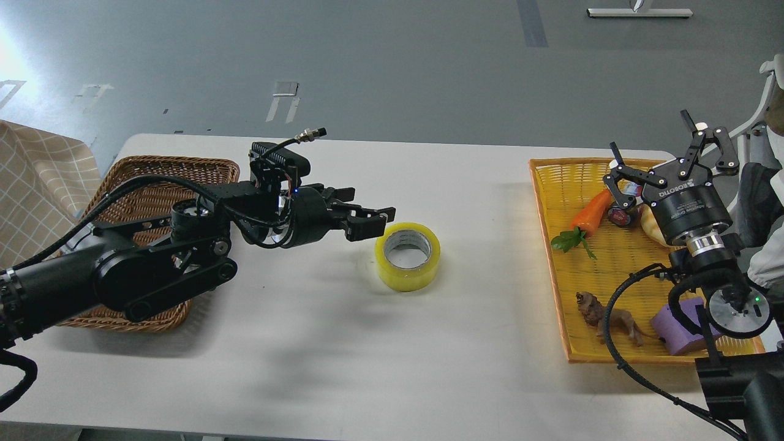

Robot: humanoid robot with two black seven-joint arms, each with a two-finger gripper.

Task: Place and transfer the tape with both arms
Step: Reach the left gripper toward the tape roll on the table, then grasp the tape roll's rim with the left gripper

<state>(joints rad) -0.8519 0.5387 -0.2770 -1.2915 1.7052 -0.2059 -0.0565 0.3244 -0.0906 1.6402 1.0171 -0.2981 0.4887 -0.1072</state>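
White table, tape at centre, both arms free of it.

On the white table [318, 343] the tape [408, 255] lies flat, core upward, apart from everything else, likely set there as a handover point. Just left of it, the left gripper [375, 222] points at the roll, fingers wide open and holding nothing. Farther right, the right gripper [664, 162] hangs spread wide and empty above the yellow tray [548, 245] of toys; the wicker basket [165, 168] sits at far left.

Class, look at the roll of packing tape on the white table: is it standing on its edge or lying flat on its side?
Lying flat. The tape rests on one round face on the table, its grey core hole opening upward toward the camera, yellow band all around.
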